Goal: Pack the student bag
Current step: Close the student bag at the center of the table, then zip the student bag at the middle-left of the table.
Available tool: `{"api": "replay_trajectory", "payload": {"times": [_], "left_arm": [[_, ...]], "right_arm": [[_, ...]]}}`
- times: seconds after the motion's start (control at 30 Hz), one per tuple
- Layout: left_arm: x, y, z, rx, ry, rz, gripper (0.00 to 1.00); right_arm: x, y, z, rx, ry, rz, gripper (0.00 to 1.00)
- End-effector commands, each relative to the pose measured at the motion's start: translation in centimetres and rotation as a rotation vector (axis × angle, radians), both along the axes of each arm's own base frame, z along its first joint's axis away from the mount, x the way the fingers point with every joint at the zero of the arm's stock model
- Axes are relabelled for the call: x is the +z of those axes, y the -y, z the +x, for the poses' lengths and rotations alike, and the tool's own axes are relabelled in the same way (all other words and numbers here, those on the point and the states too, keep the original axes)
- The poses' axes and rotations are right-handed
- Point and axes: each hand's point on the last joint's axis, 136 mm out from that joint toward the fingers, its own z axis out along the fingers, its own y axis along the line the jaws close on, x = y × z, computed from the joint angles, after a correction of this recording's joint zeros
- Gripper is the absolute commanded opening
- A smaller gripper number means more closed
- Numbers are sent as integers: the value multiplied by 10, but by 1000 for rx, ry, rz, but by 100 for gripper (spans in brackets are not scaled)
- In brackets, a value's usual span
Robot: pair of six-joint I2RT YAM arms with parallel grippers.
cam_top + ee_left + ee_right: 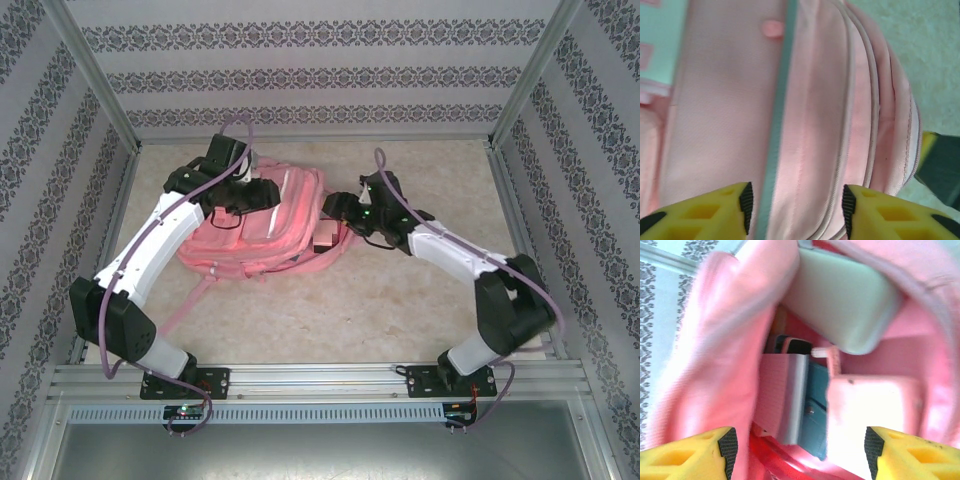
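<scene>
The student bag [262, 228], a soft pink backpack, lies flat in the middle of the table with its mouth turned right. My left gripper [262, 194] hovers over its upper edge. In the left wrist view it [797, 210] is open, jaws wide apart above the pink fabric [815, 115] and a teal stripe [777, 125]. My right gripper [337, 208] is at the bag's mouth, open [800, 452], looking inside. There a pink book with a grey spine [785, 395], a teal book [817, 410] and a pale pink book [870, 420] stand side by side.
A pale green rounded case lies beside the books inside the mouth. A pink strap [188, 300] trails from the bag toward the left arm's base. Aluminium frame rails [300, 378] and patterned walls [300, 60] bound the beige table [400, 300].
</scene>
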Motion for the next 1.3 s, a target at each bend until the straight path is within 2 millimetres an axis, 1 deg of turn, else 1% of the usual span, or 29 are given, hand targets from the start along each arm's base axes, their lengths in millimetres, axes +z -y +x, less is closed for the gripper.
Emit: {"api": "replay_trajectory", "payload": {"times": [0.0, 0.07, 0.13, 0.2, 0.3, 0.43, 0.57, 0.63, 0.73, 0.87, 1.0, 1.07, 1.1, 1.13, 1.17, 1.23, 1.27], "left_arm": [[4, -28, -8, 114, 11, -2, 54], [-5, -42, -18, 178, -15, -1, 55], [-16, -58, -30, 255, -39, -4, 54], [-29, -72, -45, 338, -61, -9, 54], [-54, -87, -69, 468, -107, -55, 53], [-88, -97, -98, 622, -136, -156, 51], [-113, -94, -110, 677, -131, -272, 50], [-125, -92, -113, 685, -135, -303, 50], [-138, -85, -110, 659, -129, -338, 52], [-146, -80, -99, 621, -92, -356, 53], [-157, -83, -95, 607, -67, -315, 51], [-166, -86, -94, 603, -58, -295, 47], [-169, -88, -94, 610, -54, -287, 43], [-173, -89, -93, 613, -46, -286, 35], [-177, -90, -93, 618, -40, -286, 29], [-184, -90, -92, 632, -42, -292, 22], [-188, -89, -92, 632, -45, -298, 20]], "right_arm": [[3, 25, -12, -34, 63, -115, 69], [5, 29, -21, -17, 90, -145, 67], [6, 27, -31, 19, 119, -179, 67], [5, 21, -41, 65, 146, -216, 66], [3, 7, -57, 133, 185, -262, 64], [-5, -22, -81, 227, 234, -323, 60], [-18, -52, -102, 304, 265, -385, 56], [-25, -65, -110, 328, 273, -399, 55], [-36, -85, -121, 366, 273, -421, 52], [-49, -111, -136, 420, 287, -471, 49], [-61, -127, -143, 430, 273, -496, 48], [-62, -134, -145, 432, 271, -495, 48], [-63, -135, -146, 431, 269, -500, 48], [-63, -136, -146, 429, 269, -500, 48], [-64, -138, -147, 430, 267, -501, 48], [-67, -139, -146, 431, 260, -506, 47], [-69, -140, -146, 433, 257, -509, 47]]}}
